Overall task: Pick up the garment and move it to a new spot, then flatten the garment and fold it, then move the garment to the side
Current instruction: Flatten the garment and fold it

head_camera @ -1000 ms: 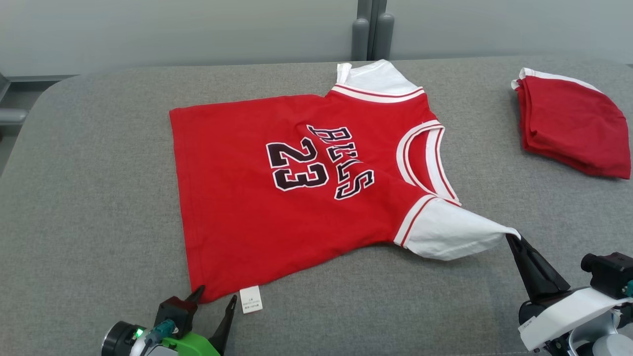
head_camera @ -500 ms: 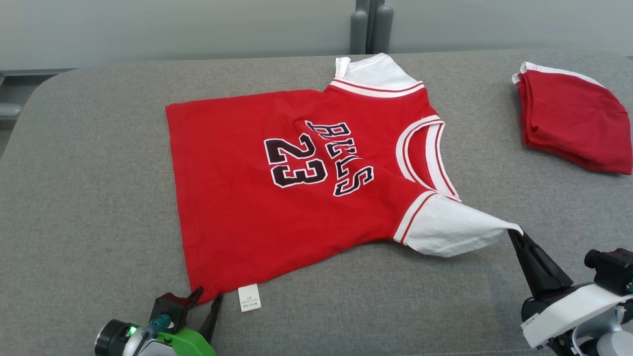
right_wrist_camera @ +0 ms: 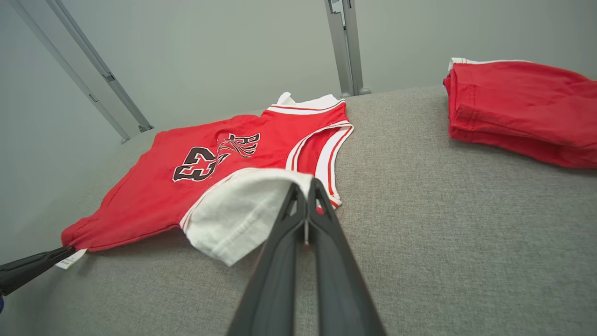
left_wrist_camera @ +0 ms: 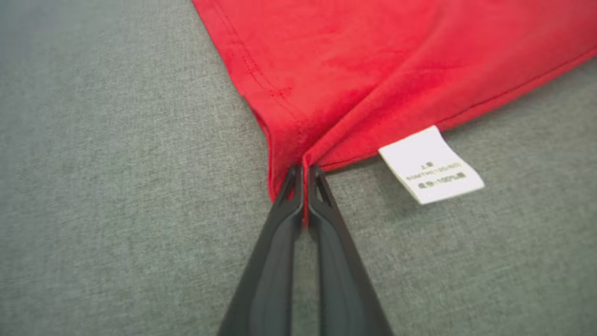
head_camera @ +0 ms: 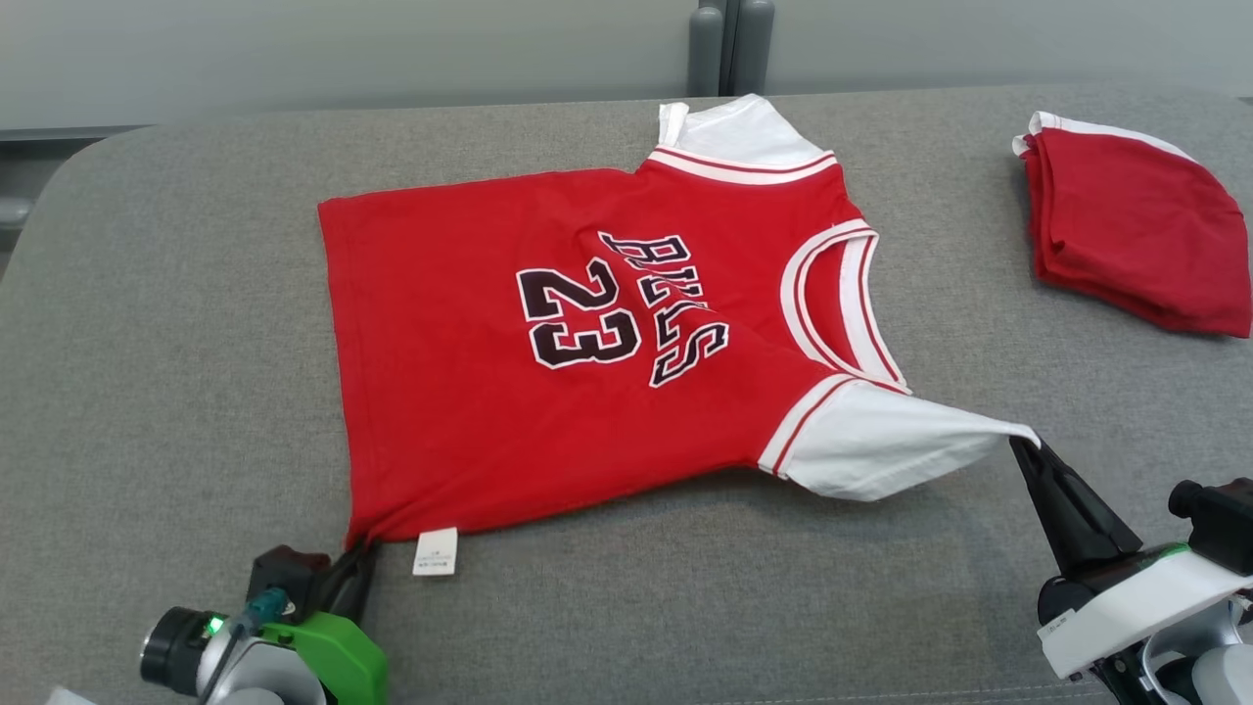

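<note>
L pincer (left_wrist_camera: pixel 304 171) nips jersey (head_camera: pixel 548 411) hem (left_wrist_camera: pixel 285 140), R pincer (right_wrist_camera: pixel 305 187) its sleeve (head_camera: pixel 881 448).

free: grey surface (head_camera: pixel 176 343) left of jersey (head_camera: pixel 470 392) | obstacle: folded red garment (head_camera: pixel 1126 235) far right

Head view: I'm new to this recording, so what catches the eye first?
A red jersey with white sleeves and a black 23 lies spread across the middle of the grey fabric-covered table. The left gripper pinches its near hem corner, the right gripper its near white sleeve tip. A folded red cloth bundle sits far right.
</note>
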Robot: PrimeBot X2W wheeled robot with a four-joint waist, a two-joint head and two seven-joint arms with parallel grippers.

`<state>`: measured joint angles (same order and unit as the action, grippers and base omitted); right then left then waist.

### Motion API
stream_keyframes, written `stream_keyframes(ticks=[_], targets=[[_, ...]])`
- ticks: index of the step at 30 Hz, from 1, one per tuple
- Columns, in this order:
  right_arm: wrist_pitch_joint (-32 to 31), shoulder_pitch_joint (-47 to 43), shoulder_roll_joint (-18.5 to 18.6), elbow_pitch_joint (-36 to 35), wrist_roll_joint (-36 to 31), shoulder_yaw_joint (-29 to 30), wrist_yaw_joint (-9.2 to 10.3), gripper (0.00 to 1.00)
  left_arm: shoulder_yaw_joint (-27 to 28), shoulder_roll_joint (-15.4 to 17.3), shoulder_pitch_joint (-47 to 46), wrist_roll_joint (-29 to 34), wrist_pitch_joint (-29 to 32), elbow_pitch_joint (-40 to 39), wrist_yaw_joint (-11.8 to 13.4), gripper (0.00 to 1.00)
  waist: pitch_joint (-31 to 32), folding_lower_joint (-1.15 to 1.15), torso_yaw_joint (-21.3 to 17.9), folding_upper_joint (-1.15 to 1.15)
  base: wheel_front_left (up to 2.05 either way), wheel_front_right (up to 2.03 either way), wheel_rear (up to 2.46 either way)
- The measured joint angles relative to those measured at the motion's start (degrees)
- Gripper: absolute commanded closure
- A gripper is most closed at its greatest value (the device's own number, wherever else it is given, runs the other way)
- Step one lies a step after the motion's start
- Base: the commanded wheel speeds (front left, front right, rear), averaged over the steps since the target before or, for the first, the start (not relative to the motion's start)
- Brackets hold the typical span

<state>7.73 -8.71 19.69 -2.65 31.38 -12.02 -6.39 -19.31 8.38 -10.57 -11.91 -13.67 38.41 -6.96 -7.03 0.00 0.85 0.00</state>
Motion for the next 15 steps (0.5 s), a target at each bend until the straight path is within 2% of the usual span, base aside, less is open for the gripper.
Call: stream_keyframes(ticks=[5,15], targets=[[-1.48,-0.07,0.62,-2.55,0.60,-0.43,-0.08,1.00,1.85,3.09,-0.94,-0.42,-0.02,-3.05,0.51,1.00,0.03,0.00,0.15,0.00,0.00,0.00,0.00],[-7.75,-3.39,2.42,-7.61,4.66,-2.56,-0.10,1.00,0.47,9.53,0.25,1.07,1.38,-9.69,0.41,1.00,-0.50,0.00,-0.12,0.00,0.00,0.00,0.00]])
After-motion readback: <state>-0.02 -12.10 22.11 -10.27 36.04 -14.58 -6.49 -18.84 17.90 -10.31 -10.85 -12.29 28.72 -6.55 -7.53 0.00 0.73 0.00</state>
